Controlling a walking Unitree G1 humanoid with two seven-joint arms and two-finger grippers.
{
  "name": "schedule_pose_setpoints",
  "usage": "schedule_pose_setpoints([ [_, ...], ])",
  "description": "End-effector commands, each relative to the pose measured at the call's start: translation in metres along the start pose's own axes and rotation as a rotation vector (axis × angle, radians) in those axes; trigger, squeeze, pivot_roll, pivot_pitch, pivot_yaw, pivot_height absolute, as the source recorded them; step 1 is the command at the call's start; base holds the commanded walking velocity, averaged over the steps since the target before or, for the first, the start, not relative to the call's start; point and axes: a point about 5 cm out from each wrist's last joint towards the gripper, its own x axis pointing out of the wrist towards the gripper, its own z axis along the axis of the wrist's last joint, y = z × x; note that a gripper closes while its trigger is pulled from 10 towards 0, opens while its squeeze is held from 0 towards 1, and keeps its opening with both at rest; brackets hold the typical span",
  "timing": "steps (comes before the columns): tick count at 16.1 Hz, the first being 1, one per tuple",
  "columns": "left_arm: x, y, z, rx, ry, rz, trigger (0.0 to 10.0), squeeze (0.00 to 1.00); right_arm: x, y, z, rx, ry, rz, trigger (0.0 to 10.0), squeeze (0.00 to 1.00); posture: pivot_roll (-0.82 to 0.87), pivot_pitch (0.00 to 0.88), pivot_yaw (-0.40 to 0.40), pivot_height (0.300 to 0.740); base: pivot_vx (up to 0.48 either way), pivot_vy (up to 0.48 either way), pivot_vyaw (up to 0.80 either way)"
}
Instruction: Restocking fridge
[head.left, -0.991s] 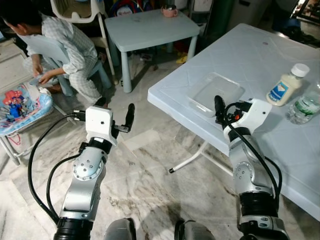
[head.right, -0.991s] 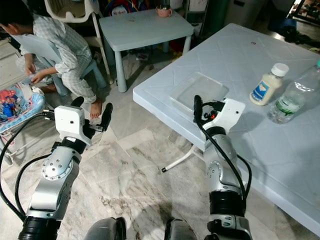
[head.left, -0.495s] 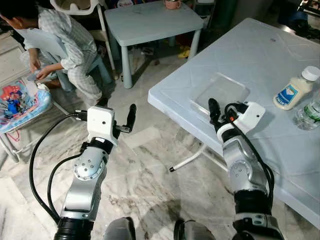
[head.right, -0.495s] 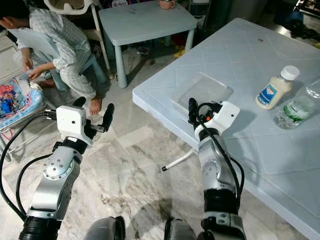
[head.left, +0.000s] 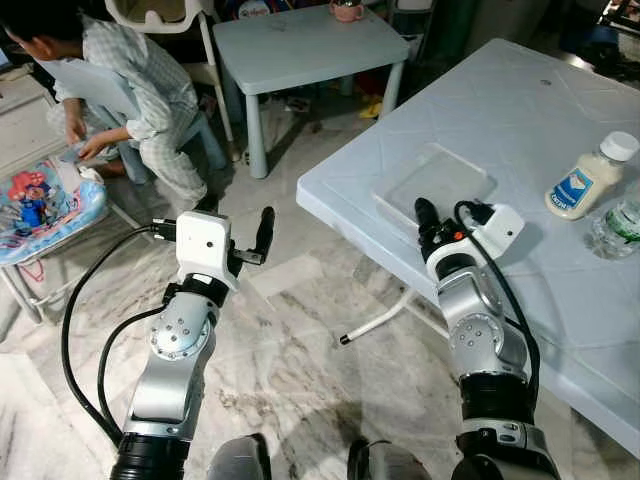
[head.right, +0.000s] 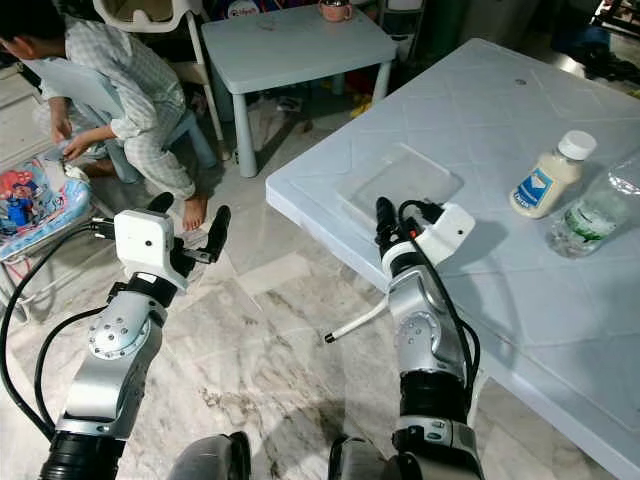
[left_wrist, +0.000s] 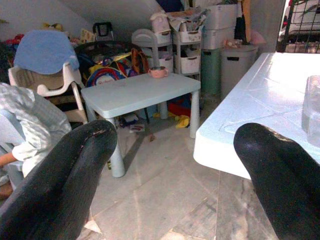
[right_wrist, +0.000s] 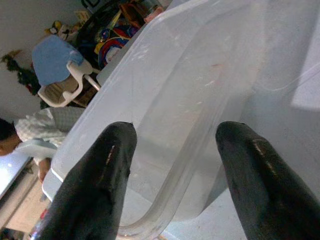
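Right gripper (right_wrist: 172, 165) fingers apart at clear tray (head.left: 432, 187) rim on white table (head.left: 520, 110); left gripper (left_wrist: 172, 165) apart, idle.

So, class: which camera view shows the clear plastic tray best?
The right wrist view: the clear plastic tray fills it, its rim between the right gripper fingers. Both eye views show it small, on the table corner.

Clear tray (head.left: 436, 184) just before right tool (right_wrist: 172, 150)

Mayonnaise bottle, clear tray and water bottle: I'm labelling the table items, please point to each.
mayonnaise bottle (head.right: 536, 183), right eye view, on its blue label.
clear tray (head.left: 436, 182), left eye view, on its flat bottom.
water bottle (head.right: 588, 216), right eye view, on its green label.
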Motion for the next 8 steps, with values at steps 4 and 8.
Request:
schedule_pose_setpoints([
  [4, 0.0024, -0.0011, 0.0017, 0.008, -0.007, -0.001, 10.0, 0.0, 0.0033, 0.0028, 0.0071, 0.038, -0.013, -0.025, 2.0, 0.0, 0.08, 0.116, -0.004, 0.74, 0.0, 0.0, 0.0],
  [8, 0.0024, -0.0014, 0.0015, 0.006, -0.007, -0.001, 10.0, 0.0, 0.0071, -0.0013, 0.0113, 0.074, -0.015, -0.053, 2.2, 0.0, 0.09, 0.116, -0.003, 0.74, 0.0, 0.0, 0.0],
])
